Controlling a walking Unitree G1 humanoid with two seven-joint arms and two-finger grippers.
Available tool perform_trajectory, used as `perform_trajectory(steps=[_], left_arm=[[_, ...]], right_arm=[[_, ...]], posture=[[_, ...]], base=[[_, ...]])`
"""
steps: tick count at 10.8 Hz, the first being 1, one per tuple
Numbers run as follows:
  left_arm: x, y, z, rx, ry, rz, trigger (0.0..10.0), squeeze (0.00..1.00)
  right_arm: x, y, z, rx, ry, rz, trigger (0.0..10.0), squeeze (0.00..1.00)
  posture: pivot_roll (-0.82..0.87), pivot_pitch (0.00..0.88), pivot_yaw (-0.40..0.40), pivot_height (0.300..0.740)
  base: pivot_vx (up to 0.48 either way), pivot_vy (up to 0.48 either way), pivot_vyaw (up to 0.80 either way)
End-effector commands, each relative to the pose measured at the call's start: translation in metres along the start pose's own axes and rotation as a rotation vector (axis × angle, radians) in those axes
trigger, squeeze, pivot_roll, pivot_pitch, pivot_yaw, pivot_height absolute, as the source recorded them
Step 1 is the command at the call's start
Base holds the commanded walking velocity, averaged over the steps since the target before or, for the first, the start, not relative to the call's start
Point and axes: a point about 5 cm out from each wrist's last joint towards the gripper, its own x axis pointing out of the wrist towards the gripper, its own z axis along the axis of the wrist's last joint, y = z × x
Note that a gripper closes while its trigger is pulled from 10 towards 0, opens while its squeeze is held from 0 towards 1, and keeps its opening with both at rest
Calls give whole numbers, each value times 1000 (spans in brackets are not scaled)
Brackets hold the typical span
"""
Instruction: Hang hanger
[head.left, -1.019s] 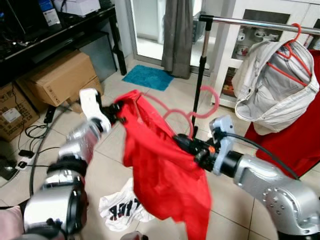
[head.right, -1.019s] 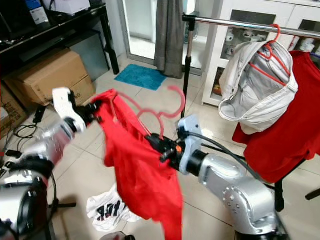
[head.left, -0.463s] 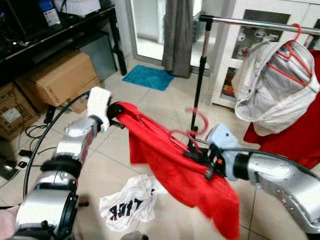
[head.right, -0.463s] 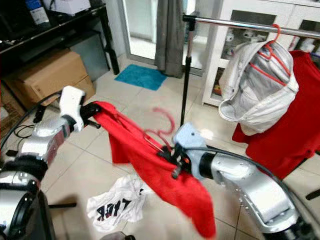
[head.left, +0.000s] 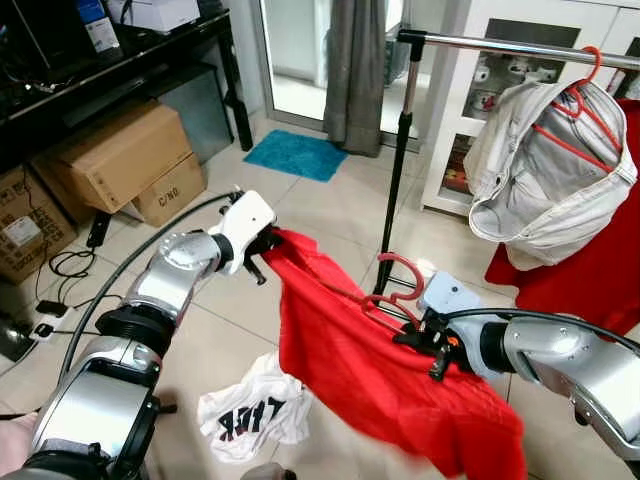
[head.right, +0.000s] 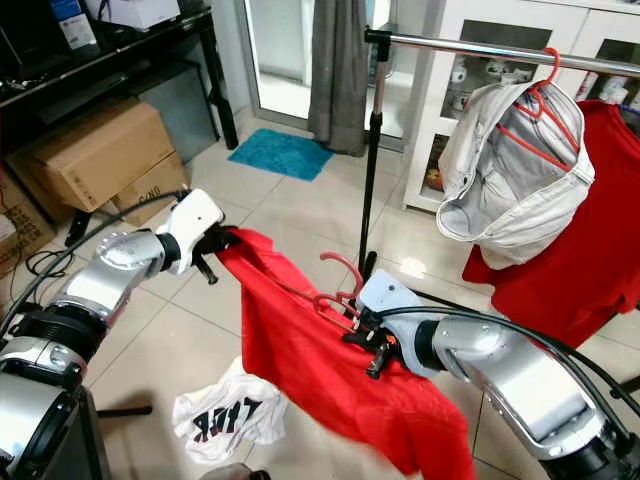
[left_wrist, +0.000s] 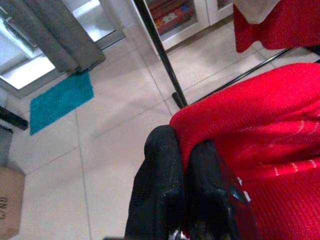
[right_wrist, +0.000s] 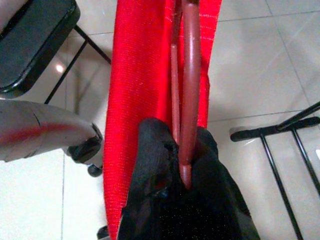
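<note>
A red garment (head.left: 370, 370) hangs stretched between my two grippers over the tiled floor. My left gripper (head.left: 268, 243) is shut on its upper corner; in the left wrist view the black fingers (left_wrist: 165, 170) pinch the red cloth (left_wrist: 250, 130). My right gripper (head.left: 408, 335) is shut on a red hanger (head.left: 395, 275) that sits in the garment, its hook pointing up. The right wrist view shows the hanger's shaft (right_wrist: 189, 100) clamped between the fingers. The clothes rail (head.left: 500, 42) runs above and behind, at the upper right.
A white jacket (head.left: 550, 170) on a red hanger and a red cloth (head.left: 600, 280) hang on the rail. The rail's black pole (head.left: 398, 170) stands behind the garment. A white printed shirt (head.left: 255, 405) lies on the floor. Cardboard boxes (head.left: 120, 155) and cables sit at left.
Both grippers have come down and the garment with its hanger hangs lower. The left gripper has moved right.
</note>
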Motion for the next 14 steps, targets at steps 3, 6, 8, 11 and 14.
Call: perform_trajectory(steps=[3,6,8,11,14], left_arm=[[-45,60,-28,54,198,286,0,0],[-71,75,-56,-100,234,430,0,0],[-44,49,-42,-337,-29,277,0,0],[-13,-6,-8,-431,-281,-47,0,0],[-8,-30,12,-458,-353,-106,0,0]], right_arm=[[-20,0,-19,90,-13,51,0,0],[-41,16,10,127,-354,271,0,0],[-33,9,26,223,-534,169,0,0],[-13,-16,48,464,-789,-89,0,0],[-13,-32,58,651,-1000,-261,0,0]], posture=[[-118,6,89,740],[-120,7,95,740],[-122,4,96,740],[-123,1,98,740],[-117,0,105,740]], base=[[0,0,0],[0,0,0],[0,0,0],[0,0,0],[0,0,0]])
